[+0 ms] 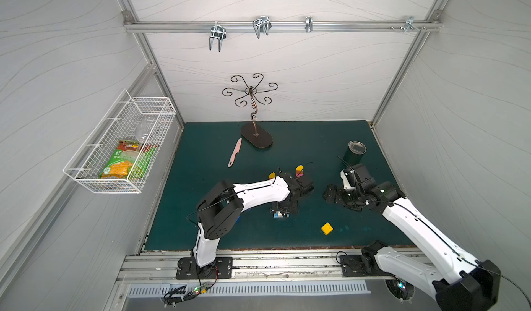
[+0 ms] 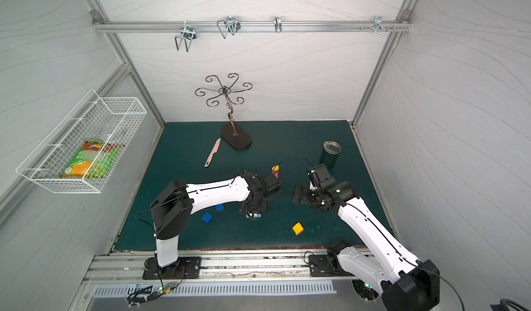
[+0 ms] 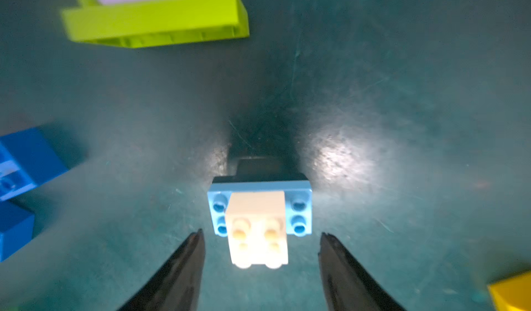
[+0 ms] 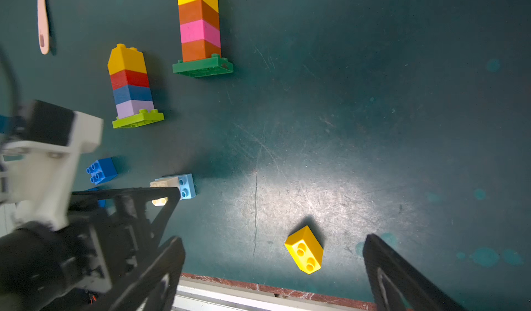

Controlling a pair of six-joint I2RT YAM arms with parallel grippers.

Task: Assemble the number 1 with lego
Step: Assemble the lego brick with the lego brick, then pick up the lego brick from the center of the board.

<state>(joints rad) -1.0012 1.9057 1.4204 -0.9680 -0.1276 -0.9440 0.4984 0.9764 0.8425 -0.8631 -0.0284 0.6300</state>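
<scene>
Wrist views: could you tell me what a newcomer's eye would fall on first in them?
Two striped stacks stand on the mat: an orange-pink tower on a dark-green base and a red-blue tower on a lime base. Nearby the left gripper hangs open over a white brick seated on a light-blue brick, and a loose yellow brick lies near the front edge.

we find print in one place only: the green and orange snack packet (image 1: 128, 163) lying inside the white wire basket (image 1: 75, 177). in the top left view it shows large white characters on the green part (image 2: 75, 167). they are too small and blurred for us to read.
</scene>
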